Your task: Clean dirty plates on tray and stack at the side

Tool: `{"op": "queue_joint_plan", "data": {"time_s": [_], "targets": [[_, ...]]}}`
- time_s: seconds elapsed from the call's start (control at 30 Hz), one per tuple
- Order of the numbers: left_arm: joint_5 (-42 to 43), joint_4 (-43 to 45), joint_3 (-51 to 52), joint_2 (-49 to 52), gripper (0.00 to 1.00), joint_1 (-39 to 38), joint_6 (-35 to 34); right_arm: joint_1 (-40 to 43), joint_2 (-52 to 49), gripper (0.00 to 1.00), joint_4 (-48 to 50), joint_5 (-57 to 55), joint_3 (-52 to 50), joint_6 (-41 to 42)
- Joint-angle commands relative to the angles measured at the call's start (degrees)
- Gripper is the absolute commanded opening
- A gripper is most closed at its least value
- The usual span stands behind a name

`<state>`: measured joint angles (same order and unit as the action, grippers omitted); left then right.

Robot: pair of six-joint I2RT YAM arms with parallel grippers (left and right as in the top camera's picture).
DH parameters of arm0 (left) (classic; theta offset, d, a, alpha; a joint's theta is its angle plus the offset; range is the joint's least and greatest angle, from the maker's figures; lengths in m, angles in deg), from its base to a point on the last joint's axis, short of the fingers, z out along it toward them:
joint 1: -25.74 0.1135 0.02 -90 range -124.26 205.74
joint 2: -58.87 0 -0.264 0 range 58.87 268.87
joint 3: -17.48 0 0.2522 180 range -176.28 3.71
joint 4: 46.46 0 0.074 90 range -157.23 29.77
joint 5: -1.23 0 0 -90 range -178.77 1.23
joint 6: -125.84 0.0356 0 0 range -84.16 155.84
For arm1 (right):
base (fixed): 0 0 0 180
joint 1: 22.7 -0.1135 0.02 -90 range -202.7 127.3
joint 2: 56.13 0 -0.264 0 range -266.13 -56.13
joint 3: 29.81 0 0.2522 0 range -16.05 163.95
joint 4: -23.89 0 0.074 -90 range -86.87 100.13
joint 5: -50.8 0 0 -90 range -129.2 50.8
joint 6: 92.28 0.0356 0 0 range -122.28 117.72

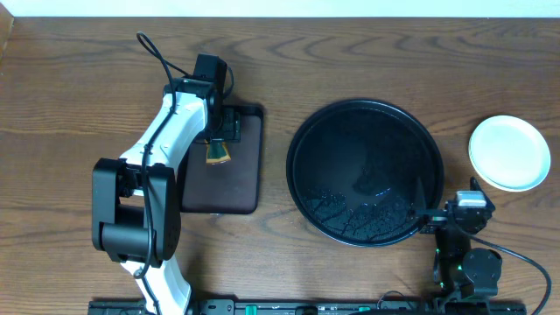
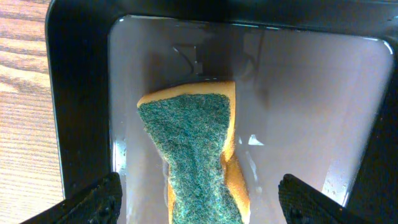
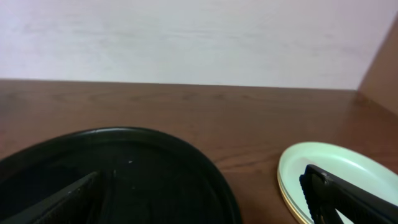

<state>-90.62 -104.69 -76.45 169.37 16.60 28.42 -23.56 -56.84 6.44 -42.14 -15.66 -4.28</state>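
The large round black tray holds no plates; its floor shows wet streaks. The plates sit stacked on the table to the tray's right, a mint-white one on top. In the right wrist view, the stack shows a pale yellow rim underneath. My right gripper is open and empty at the tray's front right rim, between tray and stack; its jaws are spread wide. My left gripper is open over a yellow-and-green sponge, with one finger on each side.
The sponge lies in a smaller rectangular dark brown tray to the left of the black tray; its wet floor shows in the left wrist view. The left arm reaches over it from the front.
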Motion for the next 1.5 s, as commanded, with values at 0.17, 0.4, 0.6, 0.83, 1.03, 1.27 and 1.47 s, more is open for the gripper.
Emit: {"op": "queue_joint_plan", "data": {"time_s": [0.17, 0.4, 0.6, 0.83, 1.03, 1.27, 1.47], "targets": [[-0.3, 0.0, 0.2, 0.7, 0.81, 0.1, 0.3, 0.5, 0.4, 0.99, 0.0, -3.0, -0.1, 4.7], [-0.3, 0.0, 0.2, 0.7, 0.81, 0.1, 0.3, 0.5, 0.4, 0.99, 0.0, -3.0, -0.1, 4.7], [-0.3, 0.0, 0.2, 0.7, 0.81, 0.1, 0.3, 0.5, 0.4, 0.99, 0.0, -3.0, -0.1, 4.7], [-0.3, 0.0, 0.2, 0.7, 0.81, 0.1, 0.3, 0.5, 0.4, 0.99, 0.0, -3.0, -0.1, 4.7], [-0.3, 0.0, 0.2, 0.7, 0.81, 0.1, 0.3, 0.5, 0.4, 0.99, 0.0, -3.0, -0.1, 4.7], [-0.3, 0.0, 0.2, -0.7, 0.81, 0.0, 0.3, 0.5, 0.4, 0.99, 0.0, -3.0, -0.1, 4.7], [-2.7, 0.3, 0.2, -15.4, 0.80, 0.3, 0.6, 0.5, 0.4, 0.99, 0.0, -3.0, -0.1, 4.7]]}}
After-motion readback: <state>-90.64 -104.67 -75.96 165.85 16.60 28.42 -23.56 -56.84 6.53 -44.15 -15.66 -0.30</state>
